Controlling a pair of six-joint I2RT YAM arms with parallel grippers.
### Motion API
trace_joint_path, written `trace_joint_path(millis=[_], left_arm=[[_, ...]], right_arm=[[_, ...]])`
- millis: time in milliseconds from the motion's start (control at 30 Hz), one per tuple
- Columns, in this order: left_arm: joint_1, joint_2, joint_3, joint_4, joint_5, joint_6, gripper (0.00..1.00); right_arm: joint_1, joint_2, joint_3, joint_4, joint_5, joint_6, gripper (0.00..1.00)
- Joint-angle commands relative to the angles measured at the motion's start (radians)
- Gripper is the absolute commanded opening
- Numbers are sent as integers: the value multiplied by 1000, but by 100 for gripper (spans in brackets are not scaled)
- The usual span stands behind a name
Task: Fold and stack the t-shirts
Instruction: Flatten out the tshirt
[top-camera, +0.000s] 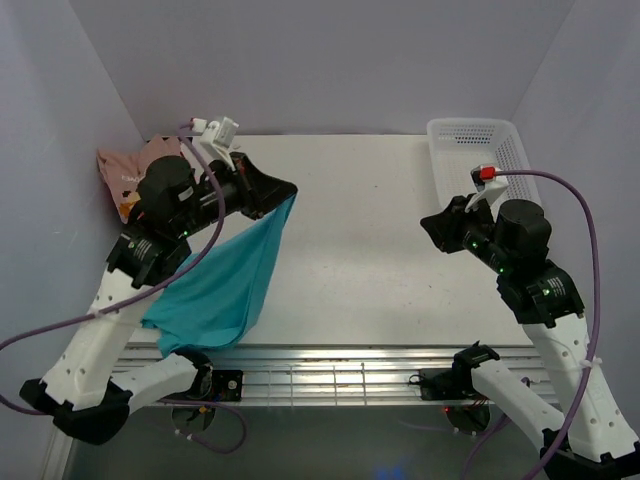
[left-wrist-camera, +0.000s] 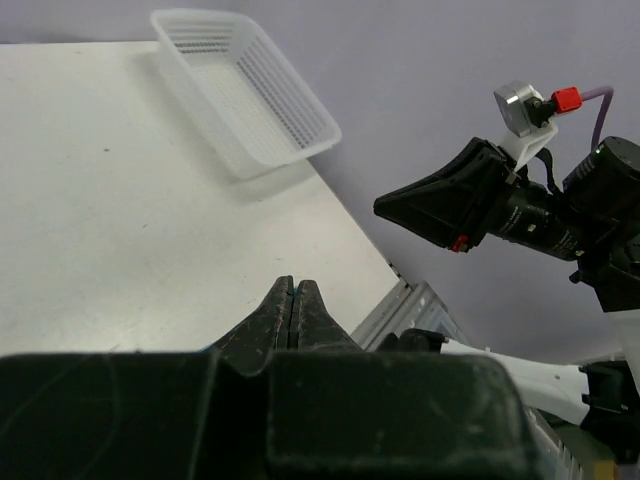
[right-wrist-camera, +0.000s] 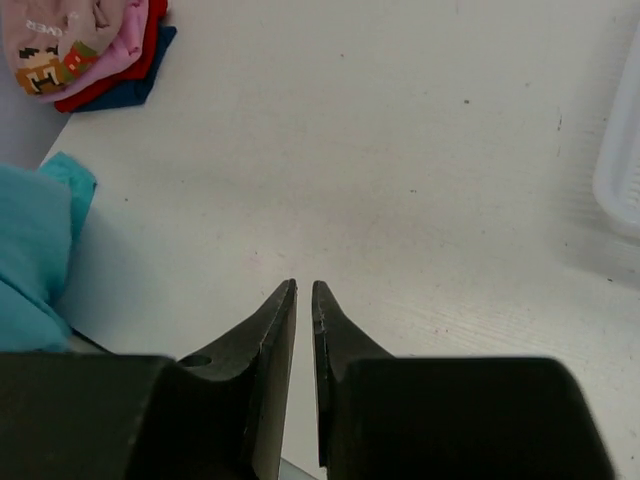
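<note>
A teal t-shirt hangs in the air at the left and drapes down over the table's near edge. My left gripper is shut on its top corner; in the left wrist view the jaws are pressed together. The same teal cloth shows at the left of the right wrist view. Folded t-shirts, pink with a pixel graphic on top, then red and dark blue, lie stacked at the far left corner. My right gripper hovers over the table's right half, slightly open, with nothing between its fingertips.
A white mesh basket stands at the far right corner, also seen in the wrist views. The white table stretches between the two arms. A metal rail runs along the near edge.
</note>
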Motion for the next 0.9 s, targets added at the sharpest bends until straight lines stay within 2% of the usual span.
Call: trace_joint_path(millis=[0, 100, 267, 400, 467, 600, 633, 733, 767, 833, 867], left_arm=[[0, 105, 115, 210, 258, -37, 0], [-2, 168, 239, 262, 313, -52, 0], [-2, 182, 368, 348, 326, -64, 0], [-2, 250, 480, 420, 431, -139, 0], [-2, 287, 489, 438, 499, -179, 0], [-2, 217, 333, 420, 461, -122, 0], [-2, 159, 234, 408, 409, -108, 0], [-2, 79, 92, 301, 303, -55, 0], [-2, 35, 4, 267, 216, -46, 0], [-3, -7, -73, 140, 109, -31, 0], [-3, -33, -147, 77, -4, -31, 0]], right_arm=[[-2, -31, -41, 133, -27, 6, 18], [-3, -33, -100, 162, -24, 4, 18], [-3, -19, -158, 202, -40, 16, 18], [-3, -21, -195, 228, -58, 35, 18], [-3, -31, -219, 234, -55, 43, 18], [-2, -56, -256, 233, -41, 46, 18], [-3, -60, -261, 230, -38, 46, 18], [-3, -59, -278, 225, -37, 38, 18], [-2, -57, -284, 223, -37, 36, 18], [-3, -50, -293, 229, -50, 36, 18], [-3, -47, -299, 236, -58, 36, 18]])
